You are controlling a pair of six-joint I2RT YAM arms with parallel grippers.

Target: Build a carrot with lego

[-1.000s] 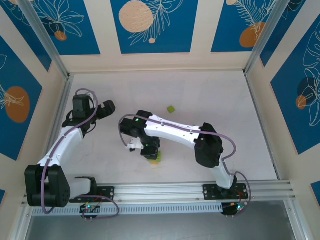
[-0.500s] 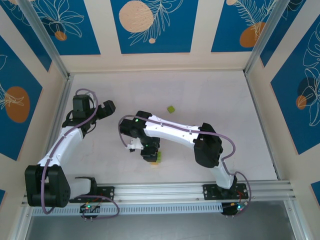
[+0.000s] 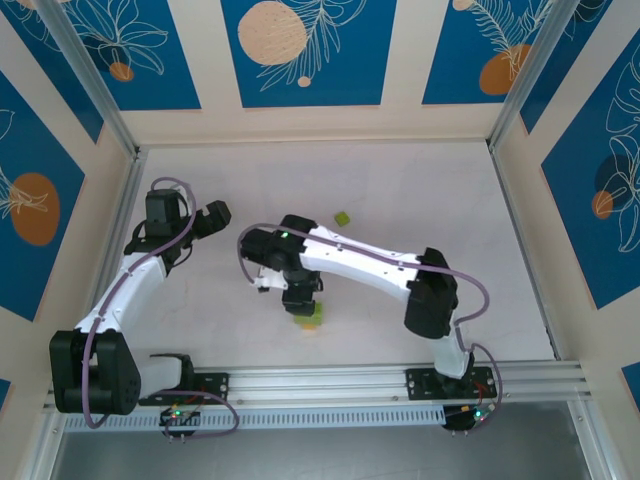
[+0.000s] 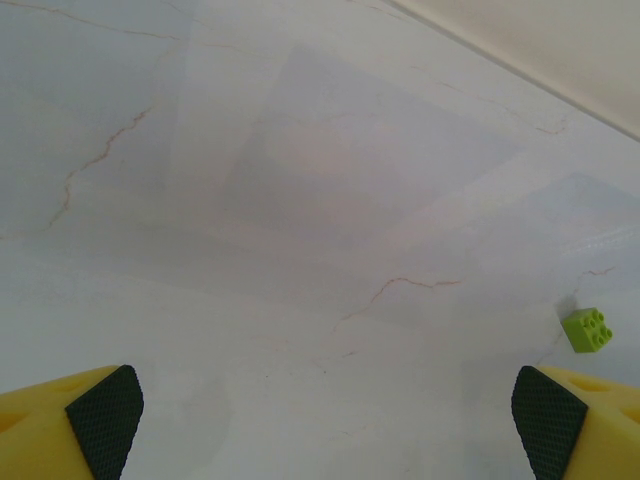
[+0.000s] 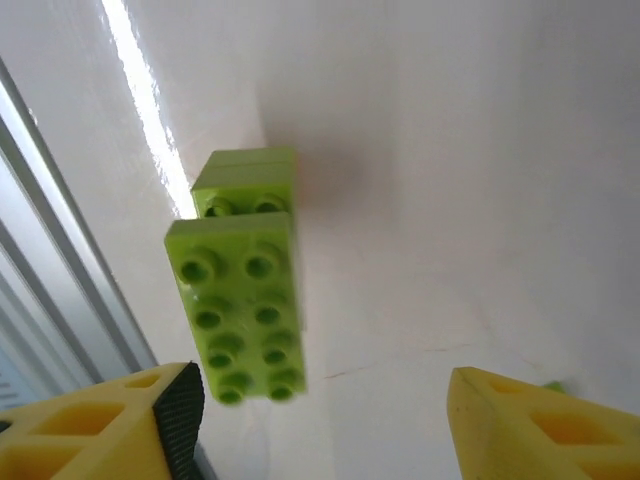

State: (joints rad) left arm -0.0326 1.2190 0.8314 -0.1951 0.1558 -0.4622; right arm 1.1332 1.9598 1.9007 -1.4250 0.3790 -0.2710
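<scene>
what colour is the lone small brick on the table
The brick is lime green; the left wrist view shows it best.

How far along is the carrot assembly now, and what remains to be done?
Done: several lime-green bricks are joined into the carrot stack. In hand: nothing. The right jaws stand open over the stack without touching it, and the left jaws are open and empty. Left: one loose green brick lies apart, farther back, probably yet to be added.

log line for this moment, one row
left jaws: open | right jaws: open over carrot stack | carrot stack: lime-green bricks joined | loose green brick: apart, farther back
</scene>
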